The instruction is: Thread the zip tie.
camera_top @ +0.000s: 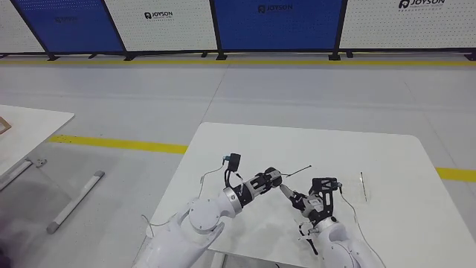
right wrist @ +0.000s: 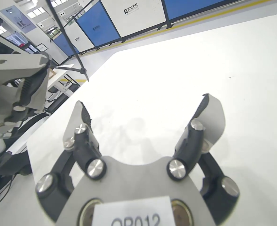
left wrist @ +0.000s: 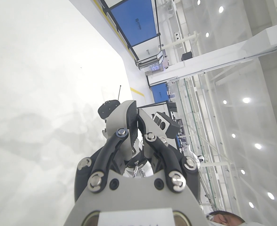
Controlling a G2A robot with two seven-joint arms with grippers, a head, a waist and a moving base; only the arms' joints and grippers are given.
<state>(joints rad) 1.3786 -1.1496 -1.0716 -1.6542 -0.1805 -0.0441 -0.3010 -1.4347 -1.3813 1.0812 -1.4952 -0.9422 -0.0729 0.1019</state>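
Note:
My left gripper [camera_top: 277, 179] hovers over the near middle of the white table [camera_top: 387, 156], shut on a thin black zip tie [camera_top: 297, 170] that pokes out past its fingers toward the far right. In the left wrist view its pads [left wrist: 134, 118] are pressed together. In the right wrist view the zip tie's strap [right wrist: 67, 38] runs long and slanted to a small head close to the left gripper [right wrist: 45, 69]. I cannot tell whether the strap passes through the head. My right gripper [right wrist: 145, 109] is open and holds nothing, just beside the left one [camera_top: 291, 195].
A second black zip tie [camera_top: 363, 186] lies flat on the table to the right of both arms, visible past the left gripper as a thin rod [left wrist: 119, 92]. The table's near edge runs right under the arms. Another white table [camera_top: 30, 126] stands far left.

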